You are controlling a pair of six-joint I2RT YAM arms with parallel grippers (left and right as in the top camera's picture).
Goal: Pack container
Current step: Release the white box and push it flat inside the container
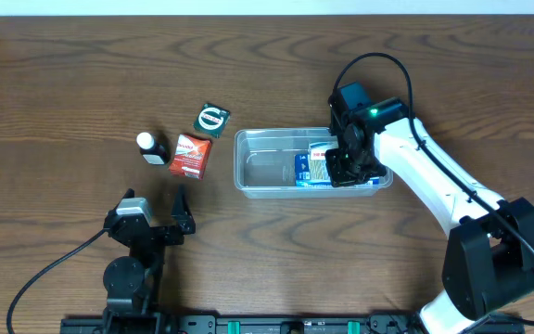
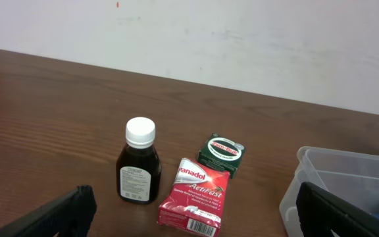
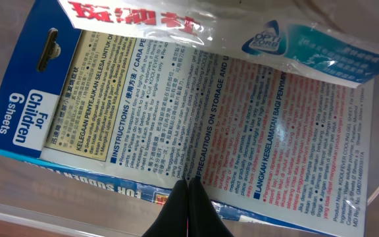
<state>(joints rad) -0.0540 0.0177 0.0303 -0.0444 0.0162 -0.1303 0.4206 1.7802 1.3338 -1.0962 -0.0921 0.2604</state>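
The clear plastic tub (image 1: 248,176) sits in the middle of my brown wooden table (image 1: 63,93).
My right gripper (image 1: 346,167) is inside it, jaws together, tips on a blue printed packet (image 3: 176,99). My left gripper (image 1: 156,206) is held above the table, jaws wide apart, facing a small brown bottle (image 2: 139,168).

Even, soft light — faint shadows; glare streaks the packet (image 3: 196,99) (print sharp).

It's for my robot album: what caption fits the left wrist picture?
A bottle, red packet and green packet stand on the table beside the container.
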